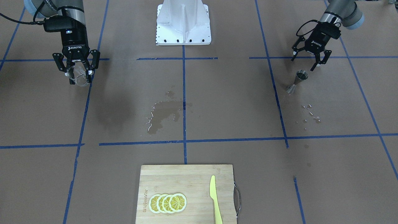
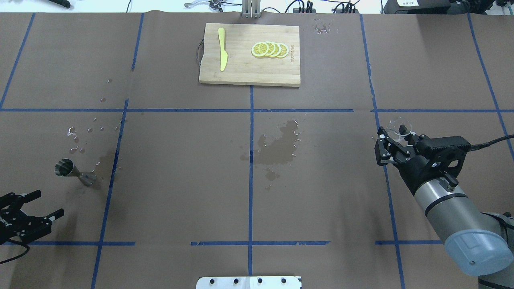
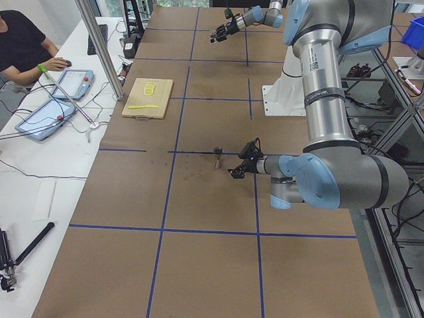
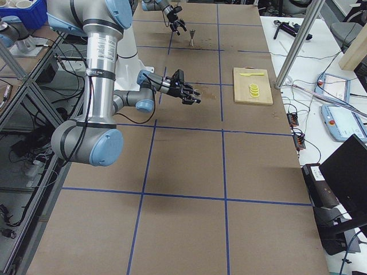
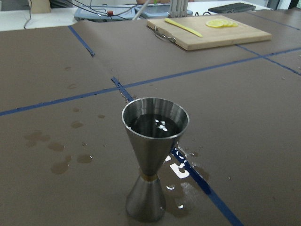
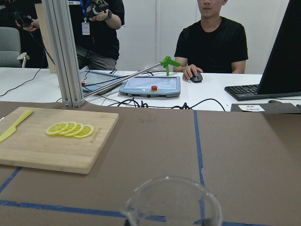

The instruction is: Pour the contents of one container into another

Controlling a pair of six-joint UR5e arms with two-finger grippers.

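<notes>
Clear glass (image 1: 79, 79), apparently upright, is pinched in the right tool (image 1: 78, 73) above the bench (image 1: 217, 109) at the front-facing frame's upper left, that arm reaching out roughly level. At upper right, the left tool (image 1: 302, 64) hangs angled downward, fingers spread, near the standing steel jigger (image 1: 296, 82), which holds liquid.

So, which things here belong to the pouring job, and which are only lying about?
Job: jigger, holding liquid; clear glass, held by the right gripper; left gripper, open near the jigger.
Lying about: cutting board; lemon slices; yellow knife; spilled puddle.
</notes>
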